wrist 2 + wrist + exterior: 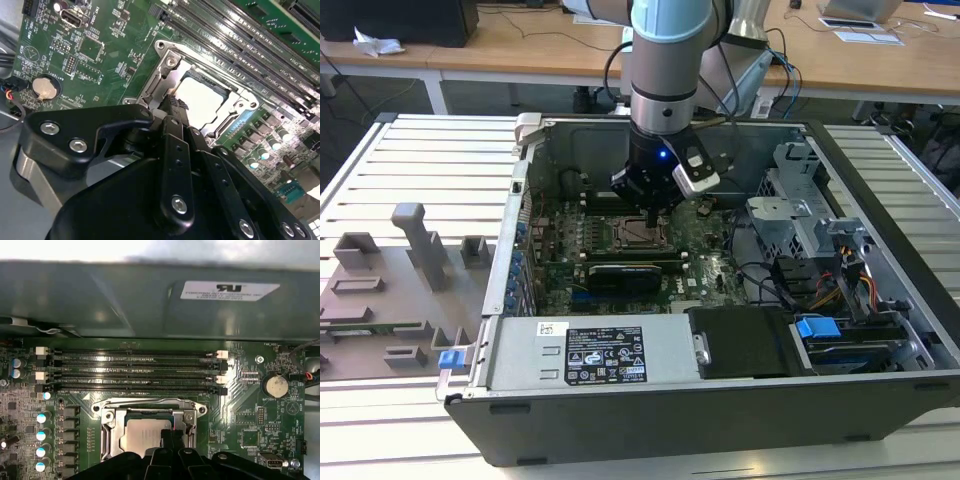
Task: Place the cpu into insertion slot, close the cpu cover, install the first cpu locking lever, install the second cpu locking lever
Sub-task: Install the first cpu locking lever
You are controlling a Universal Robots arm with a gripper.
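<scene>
In both wrist views the cpu (200, 95) (142, 435) lies flat in the insertion slot (632, 236), its pale metal top showing through the window of the cpu cover (235, 95) (107, 432). The silvery cover is down flat around the chip. My gripper (176, 104) (170, 432) is shut, its black fingertips together right at the edge of the chip and the cover frame; I cannot tell whether they touch. In the exterior view the gripper (650, 215) hangs low inside the open computer case, just above the socket.
Long black memory slots (137, 372) run beside the socket, with a coin battery (276, 386) further off. A black card (625, 275) and the power supply box (605, 355) lie nearer the camera; drive cages (810, 240) and cables fill the exterior view's right. Grey fixtures (415, 245) stand outside the case.
</scene>
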